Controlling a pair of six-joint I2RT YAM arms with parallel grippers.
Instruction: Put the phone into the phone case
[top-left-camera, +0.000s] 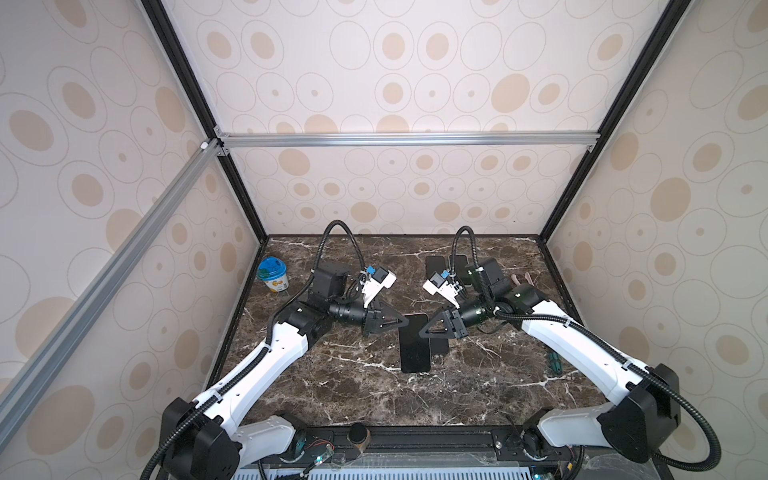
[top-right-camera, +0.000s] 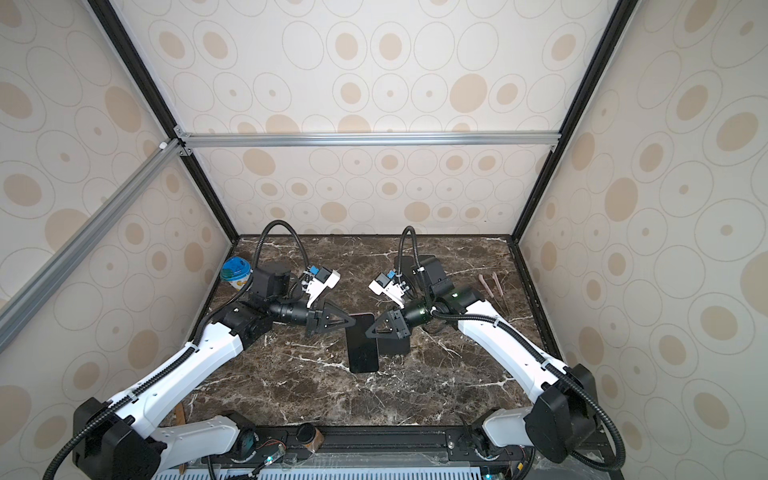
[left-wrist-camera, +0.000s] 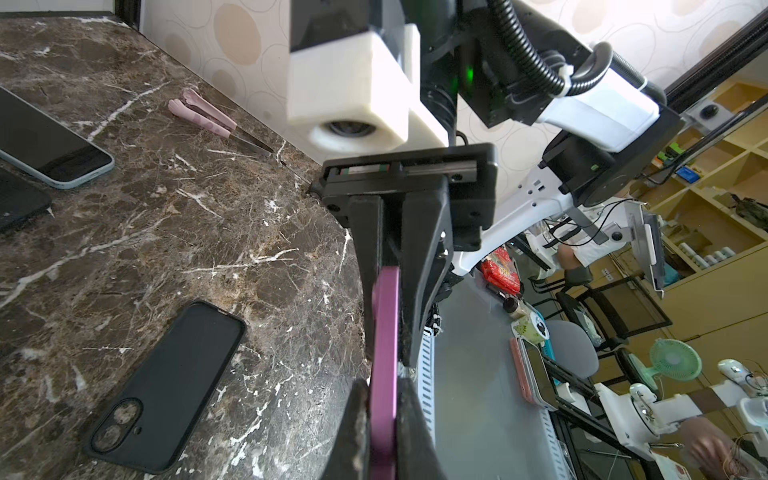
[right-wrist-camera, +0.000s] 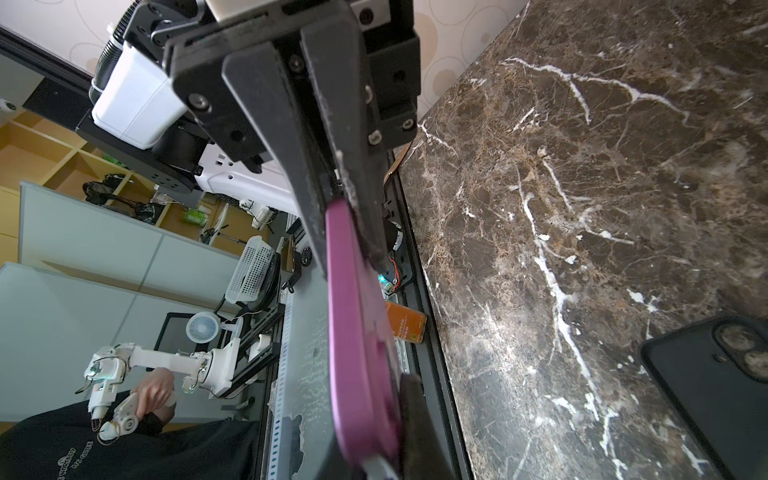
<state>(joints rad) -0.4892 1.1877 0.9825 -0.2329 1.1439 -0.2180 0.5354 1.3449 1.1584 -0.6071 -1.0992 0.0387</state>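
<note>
- Flat phone with a purple back and black screen (top-left-camera: 413, 345): held over the middle of the surface with the screen facing up. Its far end is pinched from both sides. Both wrist views show it edge-on as a purple band (left-wrist-camera: 384, 353) (right-wrist-camera: 357, 332). I cannot tell whether its near end touches the surface.
- Left fingers (left-wrist-camera: 415, 444): closed on the phone's far end, coming in from the left in both top views.
- Right fingers (right-wrist-camera: 266, 116): clamped on the same end from the opposite side, with their tips close to the left pair's tips.
- Black soft phone case with a twin camera cut-out (left-wrist-camera: 174, 386): lies flat on the surface with its hollow side up and nothing in it. In a top view it shows just to the right of the phone (top-left-camera: 439, 347), partly hidden under the phone and the right fingers.
- Dark brown marble surface with white veins (top-left-camera: 478, 395): carries everything here.
- White cup with a blue lid (top-left-camera: 272, 274): stands upright at the far left, well apart from the phone.
- Pink-handled tweezers (top-right-camera: 490, 284): lie at the far right, near the wall.
- Dark-screened phone with a pale blue rim (left-wrist-camera: 45, 145): lies flat at the far side, well apart from the case.
</note>
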